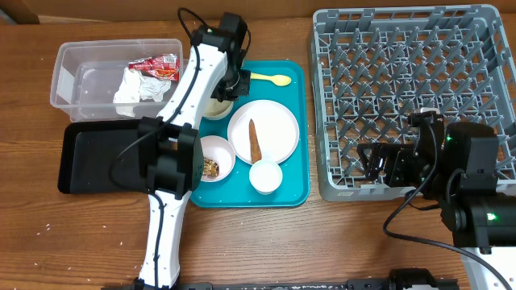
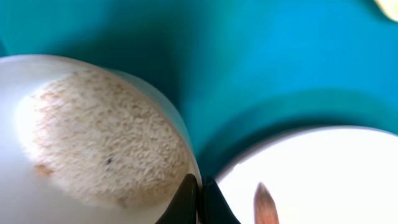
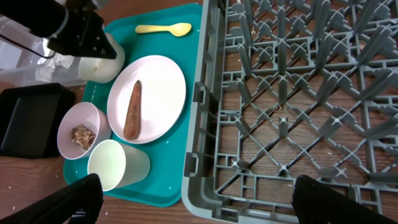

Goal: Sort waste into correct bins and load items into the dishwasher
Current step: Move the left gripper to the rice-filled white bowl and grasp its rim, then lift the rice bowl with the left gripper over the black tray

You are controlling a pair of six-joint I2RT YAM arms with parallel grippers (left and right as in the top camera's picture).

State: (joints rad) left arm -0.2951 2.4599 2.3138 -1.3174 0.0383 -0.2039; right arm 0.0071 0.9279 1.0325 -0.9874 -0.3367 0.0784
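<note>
The left tool (image 2: 199,199) is down over the teal tray (image 1: 297,101), its fingers nearly together and pinching the rim of a white bowl (image 2: 93,143) with rice stuck to its inside. Just beside that bowl is the round plate (image 1: 270,121), with a long brown scrap (image 1: 255,139) lying on it. A second bowl (image 1: 216,155) holding brown scraps (image 1: 211,167) sits at the tray's front left, touching the plate, and the small cup (image 1: 265,176) stands at the plate's front edge. The yellow spoon (image 1: 270,78) lies at the back of the tray.

The clear tub (image 1: 68,76) on the table (image 1: 322,242) holds the red wrapper (image 1: 157,67) and the napkin (image 1: 133,89); the black tray (image 1: 97,157) lies in front of it. The right tool (image 3: 199,208) is spread wide over the front edge of the grey rack (image 1: 403,72), holding nothing.
</note>
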